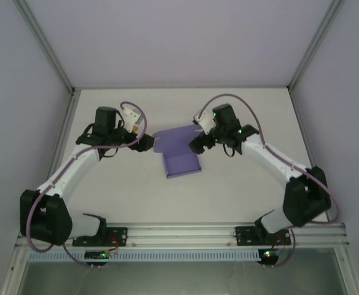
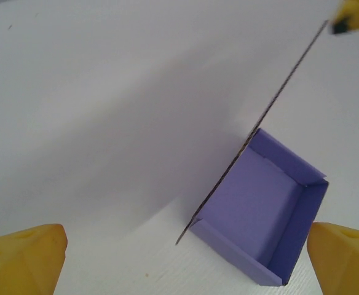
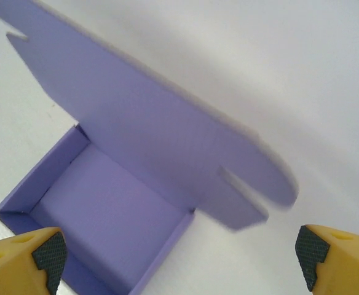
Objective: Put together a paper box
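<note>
The lavender paper box [image 1: 183, 165] lies mid-table as a shallow open tray with its side walls folded up. Its lid flap [image 1: 174, 139], with side tabs, stands raised at the far side. My left gripper [image 1: 145, 142] is open just left of the flap, holding nothing. In the left wrist view the tray [image 2: 259, 206] lies ahead and to the right, and the flap shows edge-on [image 2: 272, 107]. My right gripper [image 1: 198, 145] is open at the flap's right edge. The right wrist view looks over the tray [image 3: 106, 206] and the flap's inner face [image 3: 142, 123]; my right gripper [image 3: 178, 261] touches neither.
White table [image 1: 241, 117] inside pale walls with aluminium frame posts [image 1: 44, 46]. A rail [image 1: 179, 232] carrying both arm bases runs along the near edge. The right gripper's yellow fingertips [image 2: 355, 13] show beyond the flap in the left wrist view.
</note>
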Controlling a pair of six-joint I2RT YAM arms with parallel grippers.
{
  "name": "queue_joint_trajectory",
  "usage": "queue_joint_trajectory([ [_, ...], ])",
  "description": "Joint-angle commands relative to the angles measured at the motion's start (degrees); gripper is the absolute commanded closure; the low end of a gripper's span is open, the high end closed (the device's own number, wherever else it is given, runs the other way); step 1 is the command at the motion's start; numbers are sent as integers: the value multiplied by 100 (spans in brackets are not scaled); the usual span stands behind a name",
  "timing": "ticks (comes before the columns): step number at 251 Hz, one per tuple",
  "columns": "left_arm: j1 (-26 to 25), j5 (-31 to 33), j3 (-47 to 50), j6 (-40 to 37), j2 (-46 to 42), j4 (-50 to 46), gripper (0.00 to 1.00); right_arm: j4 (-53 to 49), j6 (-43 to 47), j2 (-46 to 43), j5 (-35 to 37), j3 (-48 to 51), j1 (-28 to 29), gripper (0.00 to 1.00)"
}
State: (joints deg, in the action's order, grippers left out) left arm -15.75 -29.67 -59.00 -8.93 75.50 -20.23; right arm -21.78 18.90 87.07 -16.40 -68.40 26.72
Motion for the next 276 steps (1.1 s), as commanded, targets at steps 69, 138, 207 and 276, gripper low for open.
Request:
queue_joint_trajectory([
  [69, -104, -970, -1436, -2345, 1443, -2136, 4, -2877, 3031, 2148, -1513, -2581, -487, 12],
  [138, -296, -328, -1893, -2257, 2032, -2309, 45, -2843, 2707, 2236, -1267, -2726, -510, 56],
  [207, -670, 272, -2057, -2433, 2283, -2410, 57, -3118, 2851, 2383, -1293, -2835, -475, 64],
  [276, -744, 504, -2078, -2387, 2307, -2402, 86, -3444, 3059, 2473, -1351, -2869, -482, 82],
])
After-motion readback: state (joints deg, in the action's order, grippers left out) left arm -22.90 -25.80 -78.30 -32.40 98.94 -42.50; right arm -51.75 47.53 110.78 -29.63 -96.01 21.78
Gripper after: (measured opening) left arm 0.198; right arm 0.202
